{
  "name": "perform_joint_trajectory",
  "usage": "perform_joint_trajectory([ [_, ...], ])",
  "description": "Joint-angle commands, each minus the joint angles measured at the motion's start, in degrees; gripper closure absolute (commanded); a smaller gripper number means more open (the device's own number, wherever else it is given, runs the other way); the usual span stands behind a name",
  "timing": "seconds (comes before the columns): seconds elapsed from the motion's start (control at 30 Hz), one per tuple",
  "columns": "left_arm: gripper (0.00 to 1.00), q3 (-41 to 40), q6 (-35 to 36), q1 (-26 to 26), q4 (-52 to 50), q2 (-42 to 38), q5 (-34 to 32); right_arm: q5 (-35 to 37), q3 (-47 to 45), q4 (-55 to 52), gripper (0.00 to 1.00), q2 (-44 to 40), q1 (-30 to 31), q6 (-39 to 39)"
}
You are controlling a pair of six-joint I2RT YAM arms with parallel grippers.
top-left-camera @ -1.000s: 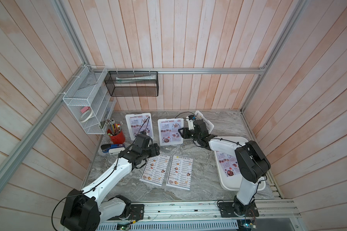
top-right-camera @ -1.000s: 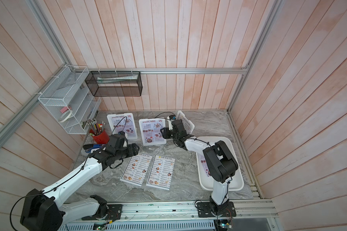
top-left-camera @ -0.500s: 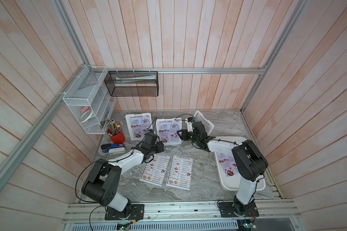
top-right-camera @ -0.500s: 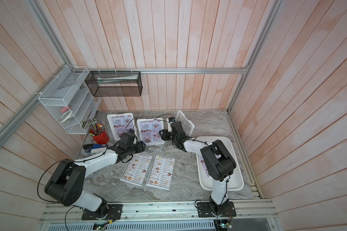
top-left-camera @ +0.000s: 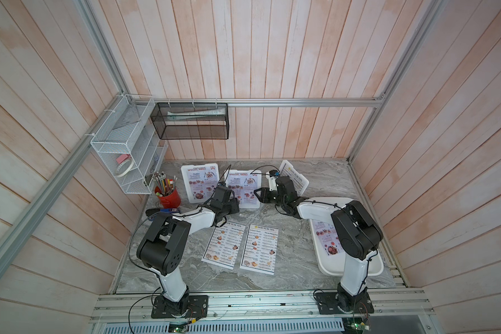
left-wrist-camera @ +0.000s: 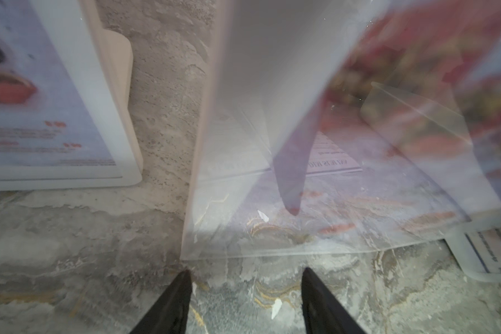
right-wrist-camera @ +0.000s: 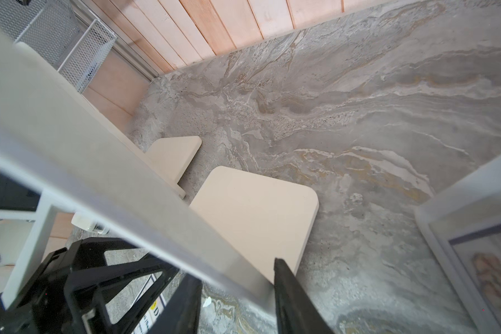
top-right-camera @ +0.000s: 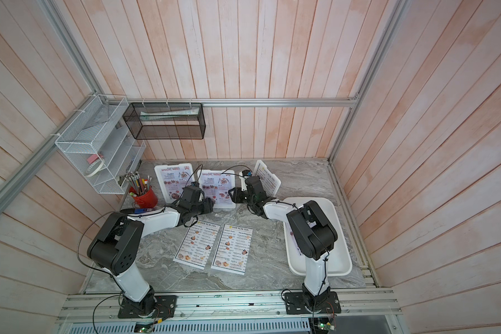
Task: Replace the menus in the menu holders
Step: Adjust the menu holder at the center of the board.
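Three white menu holders stand at the back in both top views. The left one (top-left-camera: 199, 182) and the middle one (top-left-camera: 243, 188) show lilac "SPECIAL MENU" menus; the right one (top-left-camera: 295, 177) shows a "DIM SUM INN" menu. Two more DIM SUM INN menus (top-left-camera: 225, 245) (top-left-camera: 260, 249) lie flat in front. My left gripper (left-wrist-camera: 246, 274) is open and empty, just short of the middle holder's clear front cover (left-wrist-camera: 330, 231) near its lower left corner. My right gripper (right-wrist-camera: 237, 292) is part open at that holder's right edge (right-wrist-camera: 145, 208).
A large white tray (top-left-camera: 370, 267) at the right holds a lilac sheet, partly under my right arm. A red cup of pencils (top-left-camera: 167, 195) stands left of the holders, below white (top-left-camera: 125, 162) and black (top-left-camera: 190, 121) wire baskets on the walls.
My left arm has swung in from the left and reached forward to the middle holder's lower left corner, its jaws narrowing a little. The right gripper has stayed at the holder's right edge.
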Motion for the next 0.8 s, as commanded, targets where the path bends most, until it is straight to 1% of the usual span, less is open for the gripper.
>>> perform_joint_trajectory([
  [0.0, 0.39, 3.1, 1.6, 0.7, -1.0, 1.3, -0.4, -0.6, 2.5, 0.1, 0.58, 1.8, 0.3, -0.3],
  [0.2, 0.39, 1.6, 1.8, 0.7, -2.1, -1.9, 0.5, -0.5, 3.7, -0.4, 0.58, 2.1, -0.4, -0.6],
  [0.27, 0.37, 1.1, 1.9, 0.7, -3.9, -3.8, 0.2, -1.0, 4.2, -1.5, 0.58, 1.5, -0.6, -1.1],
  [0.33, 0.35, 1.3, 1.9, 0.7, -7.9, -6.3, 0.3, -1.3, 3.8, -3.5, 0.58, -0.7, -0.7, -2.0],
  [0.43, 0.31, 3.0, 1.9, 0.7, -16.6, -11.8, 0.8, -2.3, 1.8, -6.6, 0.56, -7.5, -1.5, -3.6],
  [0.5, 0.29, 3.2, 2.2, 0.5, -20.7, -15.5, 1.2, -2.2, 1.7, -10.8, 0.55, -12.3, -2.0, -5.4],
  [0.6, 0.27, 2.8, 2.2, 0.2, -25.6, -20.3, 1.4, -2.0, 3.9, -20.1, 0.53, -18.1, -3.5, -7.5],
  [0.67, 0.27, 2.3, 1.8, -0.1, -28.3, -23.1, 1.2, -2.8, 5.4, -26.2, 0.53, -21.1, -5.8, -7.5],
  [0.77, 0.26, 1.1, 1.1, -1.6, -30.6, -26.8, 1.0, -4.0, 6.9, -34.2, 0.53, -25.4, -11.2, -7.6],
])
